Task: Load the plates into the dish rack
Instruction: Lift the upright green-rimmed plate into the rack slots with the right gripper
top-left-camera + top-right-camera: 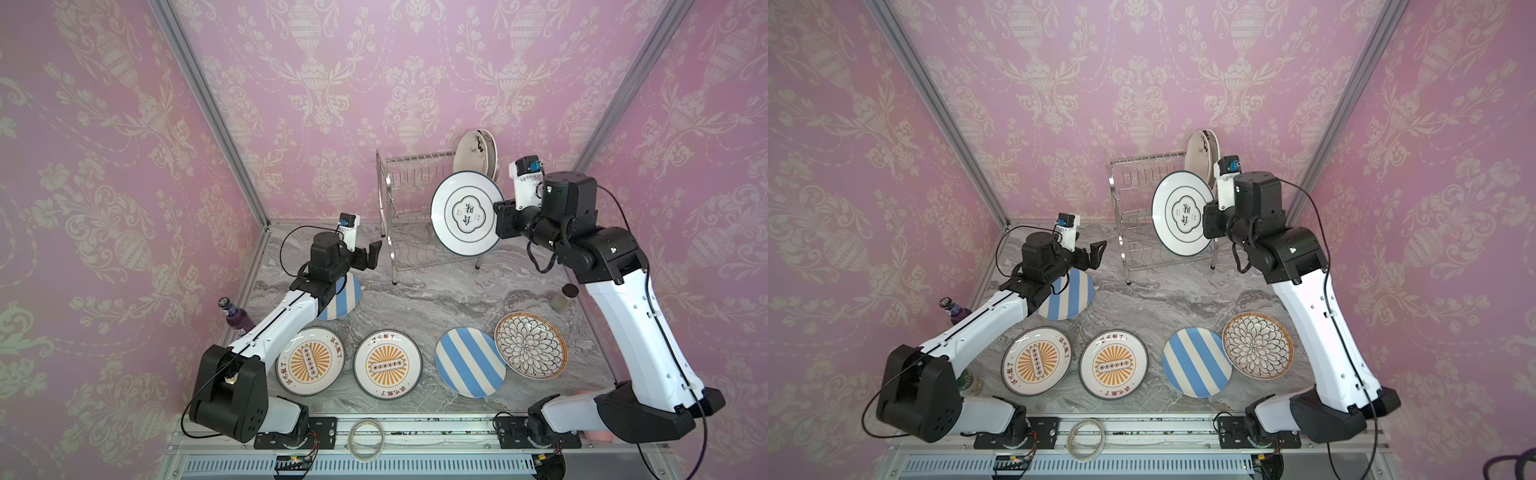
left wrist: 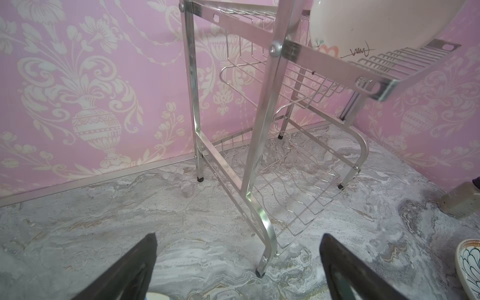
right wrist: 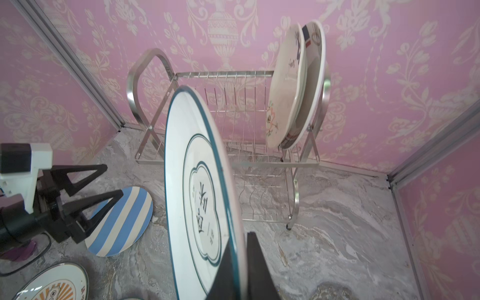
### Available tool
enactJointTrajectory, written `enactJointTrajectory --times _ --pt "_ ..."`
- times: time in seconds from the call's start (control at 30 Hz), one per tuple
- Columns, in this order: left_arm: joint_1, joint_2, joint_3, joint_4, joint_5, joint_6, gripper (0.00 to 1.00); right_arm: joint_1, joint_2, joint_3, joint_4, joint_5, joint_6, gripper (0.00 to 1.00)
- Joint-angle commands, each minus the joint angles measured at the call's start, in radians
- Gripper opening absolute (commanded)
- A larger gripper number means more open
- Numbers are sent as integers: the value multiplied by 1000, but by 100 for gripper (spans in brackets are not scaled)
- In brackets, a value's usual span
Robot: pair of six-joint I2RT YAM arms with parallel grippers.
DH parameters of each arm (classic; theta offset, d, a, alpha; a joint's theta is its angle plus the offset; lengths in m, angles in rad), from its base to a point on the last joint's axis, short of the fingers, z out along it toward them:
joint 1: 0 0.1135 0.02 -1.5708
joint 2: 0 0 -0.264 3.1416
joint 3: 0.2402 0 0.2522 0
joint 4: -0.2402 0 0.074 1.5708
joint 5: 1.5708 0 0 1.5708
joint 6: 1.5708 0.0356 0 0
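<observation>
My right gripper [image 3: 240, 249] is clamped down on the rim of the teal-rimmed plate [image 1: 465, 212], holding it on edge just in front of the dish rack [image 1: 415, 159], about level with its upper tier. Two cream plates [image 3: 285, 91] already stand at the end of that tier nearest my right arm. I would turn the held plate parallel to them, line it up with the next free slot beside them, and lower it slowly. Because the grip is on the rim only, I judge the plate could pivot, so I should let go only once it seats between the wires. The left gripper [image 1: 374, 254] hangs wide open and empty off the rack's other end. The held plate has two large Chinese characters in a lobed frame, which I cannot read surely. The sunburst plates [image 1: 309, 360], lying in front of the rack, seem to read 该吃饭了.
</observation>
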Motion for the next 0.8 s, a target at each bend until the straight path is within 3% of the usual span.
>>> enactJointTrajectory --times 0.0,0.17,0.5,0.77 --pt "9 -76 -61 -79 -7 -34 99 5 49 132 86 33 -32 0" --pt "10 -151 -84 -160 17 -87 99 5 145 224 196 175 -80 0" --pt "10 -244 -169 -175 77 -100 99 18 226 134 514 404 -198 0" --pt "10 -238 -181 -176 94 -59 99 68 313 143 622 599 -365 0"
